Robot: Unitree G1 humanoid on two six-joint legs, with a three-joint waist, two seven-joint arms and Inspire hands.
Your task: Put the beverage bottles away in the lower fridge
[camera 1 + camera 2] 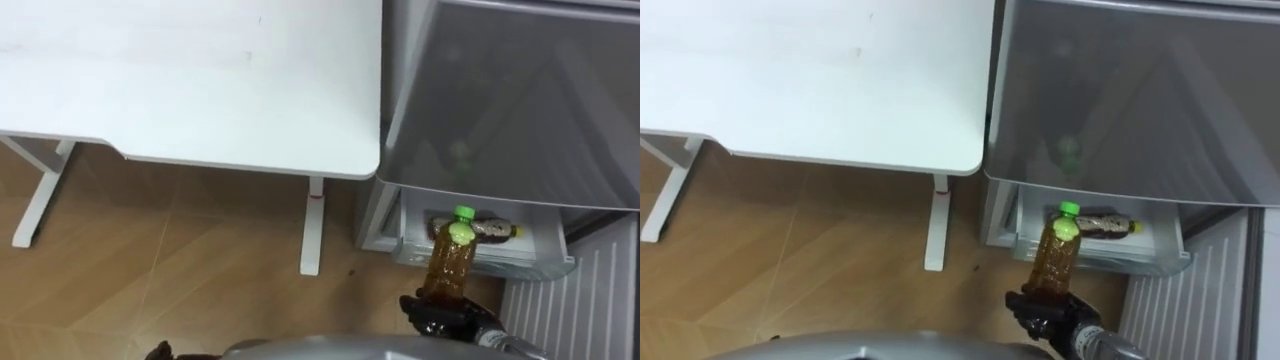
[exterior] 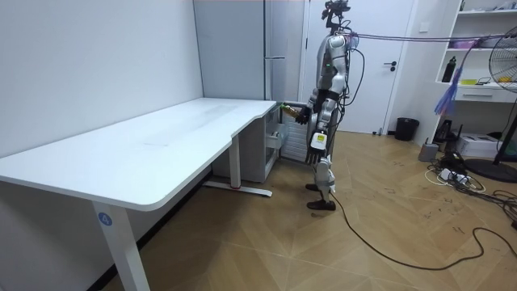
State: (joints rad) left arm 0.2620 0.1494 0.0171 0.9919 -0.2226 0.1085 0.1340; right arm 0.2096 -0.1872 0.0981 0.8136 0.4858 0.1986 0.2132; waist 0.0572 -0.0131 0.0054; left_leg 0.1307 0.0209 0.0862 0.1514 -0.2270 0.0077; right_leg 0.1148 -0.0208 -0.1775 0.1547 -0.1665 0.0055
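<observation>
Amber drink bottle (image 1: 449, 265) of clear plastic with a bright green cap sits in the robot's right hand (image 1: 440, 318), whose dark fingers are curled round its base and clamped on it. The right arm reaches forward from the body at about waist height toward the tall grey fridge (image 1: 500, 100), and in the room view the hand is held out in front of the fridge's lower part. The bottle's long axis runs from the hand toward the fridge, cap end leading and leaning a little to the robot's right. From the head views the cap shows against the fridge's white lower drawer (image 1: 545, 262), which stands pulled open. Whether the bottle is already over the drawer or just short of it I cannot tell. Inside that drawer a second brown bottle (image 1: 492, 230) with a yellow cap lies on its side, its length across the fridge front and its cap toward the robot's right. The robot stands upright facing the fridge, with the long white desk (image 1: 200, 80) just beside the fridge on its left and wooden floor (image 1: 180, 260) below. A dark bit of the left hand (image 1: 158, 352) shows low and well left of the fridge, and it is open.
</observation>
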